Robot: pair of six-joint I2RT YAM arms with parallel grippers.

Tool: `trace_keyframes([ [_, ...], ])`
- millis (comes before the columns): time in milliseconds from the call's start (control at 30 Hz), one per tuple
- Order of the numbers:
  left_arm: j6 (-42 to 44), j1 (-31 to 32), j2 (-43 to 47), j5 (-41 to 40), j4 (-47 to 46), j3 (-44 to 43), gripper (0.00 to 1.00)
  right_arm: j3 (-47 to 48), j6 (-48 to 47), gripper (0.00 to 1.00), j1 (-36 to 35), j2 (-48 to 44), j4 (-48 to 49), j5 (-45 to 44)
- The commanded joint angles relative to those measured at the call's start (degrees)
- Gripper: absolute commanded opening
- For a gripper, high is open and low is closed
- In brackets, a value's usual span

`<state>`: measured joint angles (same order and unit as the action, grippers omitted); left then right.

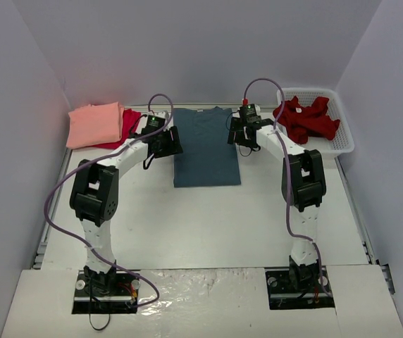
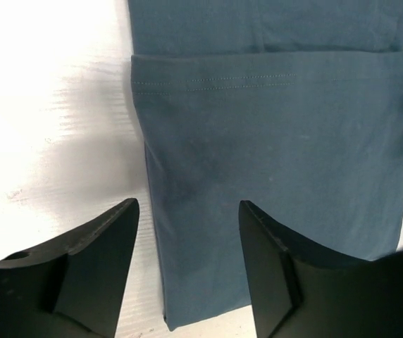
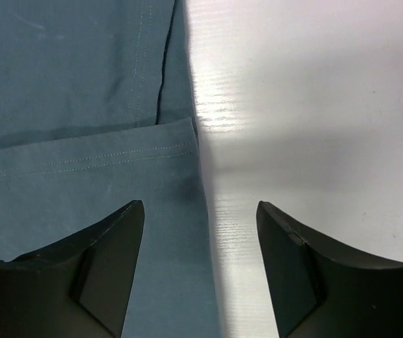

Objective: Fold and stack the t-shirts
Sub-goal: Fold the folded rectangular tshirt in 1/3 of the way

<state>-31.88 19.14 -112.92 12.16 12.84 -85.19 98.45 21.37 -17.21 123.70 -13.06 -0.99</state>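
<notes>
The slate-blue t-shirt (image 1: 206, 146) lies flat mid-table, its sides folded in to a long rectangle. My left gripper (image 1: 165, 144) is open over its left edge; the left wrist view shows the blue cloth (image 2: 272, 155) and its edge between my jaws (image 2: 187, 211). My right gripper (image 1: 240, 135) is open over its right edge, cloth (image 3: 82, 162) under the left jaw, table under the right (image 3: 200, 211). A folded salmon-pink shirt (image 1: 94, 124) lies on a crimson one (image 1: 125, 127) at far left. A dark red shirt (image 1: 307, 118) is crumpled in the basket.
The white lattice basket (image 1: 342, 138) stands at the far right by the wall. Grey walls close in the table on three sides. Purple cables loop over both arms.
</notes>
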Motion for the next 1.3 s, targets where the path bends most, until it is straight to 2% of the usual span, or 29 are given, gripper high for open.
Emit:
trace_keyframes([
  [0, 0.6, -0.4, 2.6, -0.6, -1.3, -2.6, 0.58, 2.6, -0.1, 0.61, 0.3, -0.6, -0.3, -0.3],
  [300, 0.2, 0.4, 7.6, -1.3, -2.3, 1.5, 0.6, -1.1, 0.0, 0.62, -0.1, -5.2, -0.3, 0.2],
  [533, -0.6, 2.3, 12.7, -2.2, -1.6, 6.3, 0.6, -8.5, -0.1, 0.62, -1.0, -12.8, -0.3, 0.0],
  [933, -1.9, 4.8, 20.6, -3.3, -4.8, 22.2, 0.6, -24.4, 0.8, 0.61, -2.2, -22.8, 0.1, -0.8],
  [1267, -2.0, 5.9, 22.0, -5.0, -7.5, 27.1, 0.6, -32.4, 1.3, 0.59, -2.2, -26.2, 2.5, 0.3],
])
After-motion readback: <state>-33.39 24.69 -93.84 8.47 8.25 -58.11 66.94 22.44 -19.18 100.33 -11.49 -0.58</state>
